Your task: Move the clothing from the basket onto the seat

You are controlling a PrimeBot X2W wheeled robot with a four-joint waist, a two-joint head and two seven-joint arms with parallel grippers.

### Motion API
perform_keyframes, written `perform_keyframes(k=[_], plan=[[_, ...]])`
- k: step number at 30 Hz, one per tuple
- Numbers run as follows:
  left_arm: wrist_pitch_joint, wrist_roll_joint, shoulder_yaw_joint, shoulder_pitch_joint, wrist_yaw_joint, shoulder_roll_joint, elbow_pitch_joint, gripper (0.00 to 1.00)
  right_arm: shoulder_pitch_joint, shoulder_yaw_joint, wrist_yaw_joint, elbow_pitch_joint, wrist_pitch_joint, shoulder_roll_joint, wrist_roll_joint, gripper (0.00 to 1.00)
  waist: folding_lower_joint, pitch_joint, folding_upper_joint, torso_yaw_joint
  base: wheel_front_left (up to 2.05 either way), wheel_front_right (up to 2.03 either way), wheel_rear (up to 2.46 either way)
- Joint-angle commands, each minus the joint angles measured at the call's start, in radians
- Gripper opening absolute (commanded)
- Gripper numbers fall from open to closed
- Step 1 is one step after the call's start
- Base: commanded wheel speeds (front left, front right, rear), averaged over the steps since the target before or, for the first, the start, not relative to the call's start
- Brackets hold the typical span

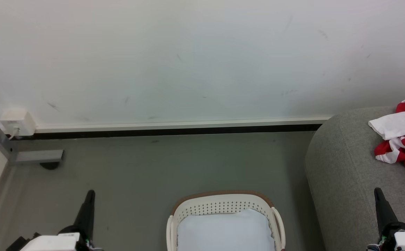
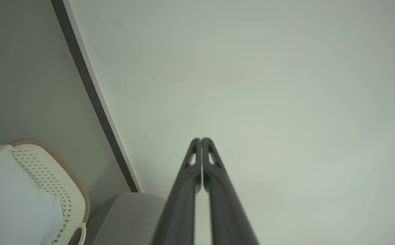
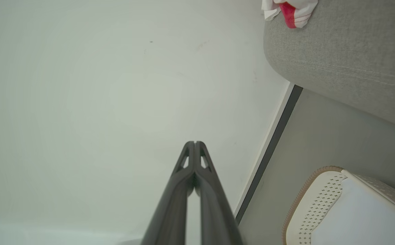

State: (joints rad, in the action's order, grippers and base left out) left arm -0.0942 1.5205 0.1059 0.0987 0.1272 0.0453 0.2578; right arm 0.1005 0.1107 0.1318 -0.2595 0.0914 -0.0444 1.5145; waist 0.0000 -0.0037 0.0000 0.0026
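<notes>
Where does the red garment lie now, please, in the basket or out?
Out: the garment lies crumpled on the sofa; the basket holds a pale cushion.

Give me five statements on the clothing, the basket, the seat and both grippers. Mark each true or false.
1. The clothing lies on the seat. True.
2. The basket holds a pale cushion. True.
3. The left gripper grips the clothing. False: it is shut on nothing, over the floor and well apart from the clothing.
4. The right gripper stands wide open. False: its two fingers are closed together.
5. The basket sits on top of the seat. False: it stands on the floor beside the seat.
</notes>
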Motion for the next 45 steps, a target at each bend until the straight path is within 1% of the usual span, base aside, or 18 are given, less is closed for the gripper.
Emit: perform_keyframes(k=[1,12,45], plan=[[-0.005,0.023,0.006,0.015,0.005,0.008,-0.004,0.0,0.015,0.005,-0.002,0.007,0.008,-0.009,0.029,0.0,0.0,0.001,0.0,0.0,0.0,0.0,0.0],[-0.025,0.101,0.013,0.023,0.006,0.008,-0.008,0.0,0.019,0.007,-0.002,0.013,0.028,-0.01,0.103,0.0,0.0,0.004,0.0,-0.003,0.0,0.0,0.0],[-0.025,0.097,0.013,0.021,0.006,0.008,-0.008,0.0,0.018,0.007,-0.002,0.012,0.027,-0.009,0.098,0.0,0.0,0.004,0.0,-0.003,0.0,0.0,0.0]])
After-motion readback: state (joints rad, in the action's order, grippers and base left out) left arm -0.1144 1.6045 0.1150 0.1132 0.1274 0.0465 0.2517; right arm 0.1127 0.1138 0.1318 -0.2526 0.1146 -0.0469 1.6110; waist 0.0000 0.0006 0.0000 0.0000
